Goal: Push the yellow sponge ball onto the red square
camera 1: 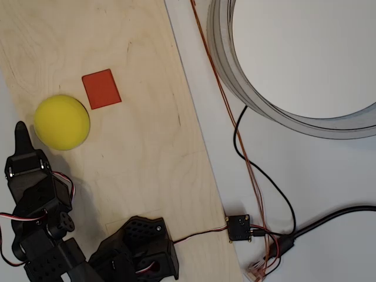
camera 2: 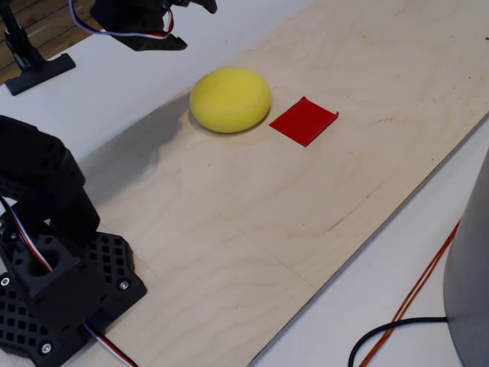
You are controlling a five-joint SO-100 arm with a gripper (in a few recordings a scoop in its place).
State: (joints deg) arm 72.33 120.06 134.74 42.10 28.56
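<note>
The yellow sponge ball (camera 1: 61,122) (camera 2: 230,99) rests on the plywood board. The red square (camera 1: 101,89) (camera 2: 303,121) lies flat just up and to the right of it in the overhead view, its near corner almost at the ball's edge. The ball does not cover it. My black gripper (camera 1: 22,134) (camera 2: 200,6) is beside the ball, to its left in the overhead view. Its fingers are part open and hold nothing. They do not touch the ball.
The plywood board (camera 1: 147,147) (camera 2: 306,214) runs diagonally across a white table. My arm's base (camera 1: 138,247) (camera 2: 53,283) stands at the board's near end. A large grey ring (camera 1: 264,103) lies to the right, with orange and black cables (camera 1: 247,158) and a small black module (camera 1: 239,227).
</note>
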